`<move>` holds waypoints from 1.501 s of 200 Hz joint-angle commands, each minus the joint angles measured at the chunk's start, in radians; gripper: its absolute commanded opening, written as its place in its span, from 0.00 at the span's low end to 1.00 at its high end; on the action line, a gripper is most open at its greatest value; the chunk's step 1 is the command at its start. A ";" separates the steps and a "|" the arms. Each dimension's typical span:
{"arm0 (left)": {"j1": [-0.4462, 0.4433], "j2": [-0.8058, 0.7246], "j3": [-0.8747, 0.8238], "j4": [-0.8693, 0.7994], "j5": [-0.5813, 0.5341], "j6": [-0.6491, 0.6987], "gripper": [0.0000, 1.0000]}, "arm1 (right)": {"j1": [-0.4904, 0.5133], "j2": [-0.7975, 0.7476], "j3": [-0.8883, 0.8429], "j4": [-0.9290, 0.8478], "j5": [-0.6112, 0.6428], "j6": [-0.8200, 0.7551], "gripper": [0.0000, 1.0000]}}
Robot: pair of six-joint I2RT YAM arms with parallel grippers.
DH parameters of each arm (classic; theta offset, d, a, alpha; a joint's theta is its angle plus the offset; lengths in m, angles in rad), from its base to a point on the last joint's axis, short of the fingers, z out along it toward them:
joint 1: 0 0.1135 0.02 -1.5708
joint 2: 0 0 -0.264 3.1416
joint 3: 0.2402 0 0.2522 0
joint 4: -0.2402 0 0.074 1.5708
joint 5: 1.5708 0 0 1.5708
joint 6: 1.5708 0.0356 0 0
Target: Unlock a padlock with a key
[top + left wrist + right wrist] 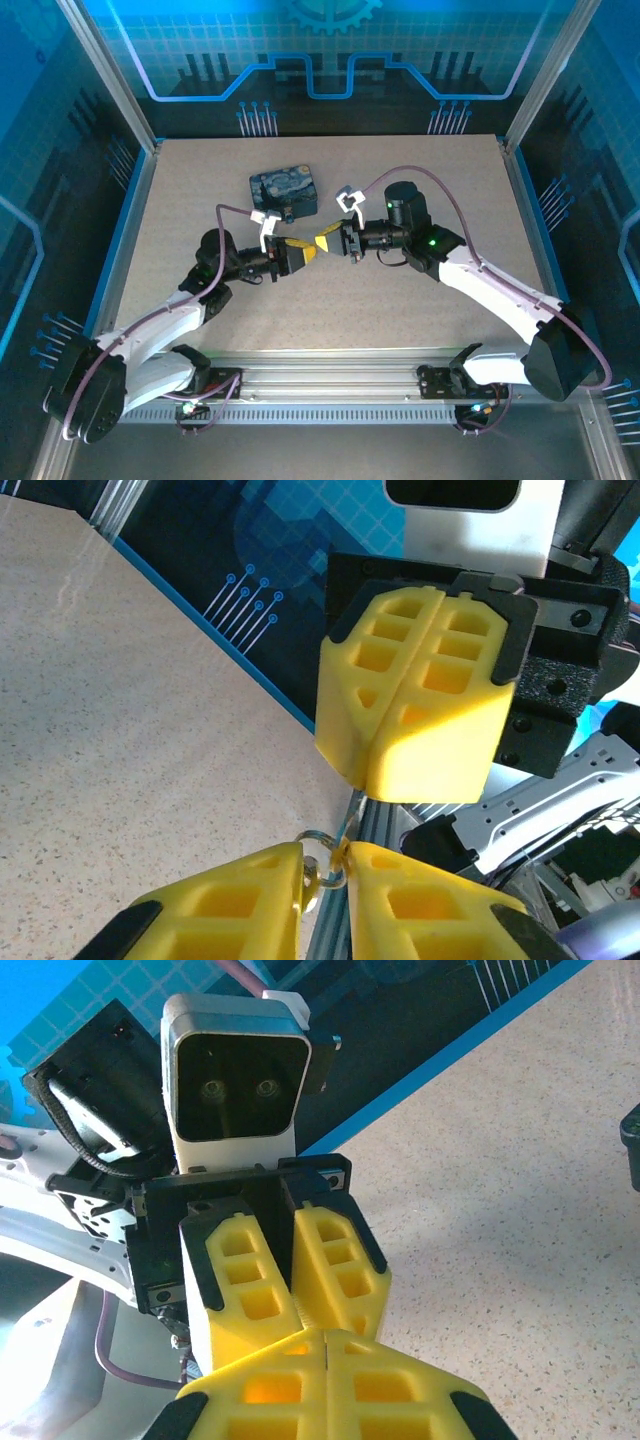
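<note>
Left end effector (325, 852) — perhaps around key's ring

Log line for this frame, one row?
left end effector: closing on key's ring | right end effector: shut on key | key tip away from padlock | unlocked: cannot tell

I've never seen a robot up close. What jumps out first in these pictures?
Two yellow-tipped hands meet nose to nose in the middle, the left hand and the right hand. Between them the left hand closes on a tiny key ring, with a thin key poking out of the right hand. Behind them sits a dark tin printed with a swirly night sky.
</note>
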 commanded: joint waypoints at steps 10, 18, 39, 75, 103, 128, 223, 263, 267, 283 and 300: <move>0.005 0.000 0.003 0.034 0.019 0.001 0.08 | 0.001 -0.019 -0.008 0.026 -0.006 0.006 0.00; 0.006 -0.003 0.001 0.035 0.018 0.003 0.03 | 0.001 -0.018 -0.007 0.024 -0.008 0.006 0.00; 0.008 -0.015 -0.003 0.034 0.012 0.009 0.00 | 0.001 -0.008 -0.006 0.021 -0.012 0.006 0.00; 0.009 -0.058 -0.028 -0.006 -0.034 0.028 0.00 | 0.001 0.003 0.008 -0.010 0.030 0.021 0.32; 0.009 -0.151 -0.060 -0.166 -0.156 0.089 0.00 | 0.001 0.019 0.043 -0.084 0.106 0.024 0.54; 0.009 -0.267 -0.081 -0.364 -0.305 0.136 0.00 | 0.002 0.047 0.064 -0.133 0.212 0.043 0.60; 0.010 -0.629 -0.155 -0.897 -0.782 0.099 0.00 | 0.231 0.573 0.417 -0.269 0.914 0.105 0.66; 0.010 -0.668 -0.172 -0.925 -0.789 0.112 0.00 | 0.235 0.831 0.610 -0.244 0.999 0.154 0.65; 0.010 -0.670 -0.174 -0.924 -0.789 0.112 0.00 | 0.234 0.852 0.628 -0.244 1.006 0.154 0.65; 0.012 -0.675 -0.180 -0.921 -0.786 0.120 0.00 | 0.232 0.921 0.692 -0.241 1.024 0.156 0.64; 0.012 -0.673 -0.188 -0.912 -0.784 0.131 0.00 | 0.228 0.978 0.753 -0.251 1.048 0.154 0.63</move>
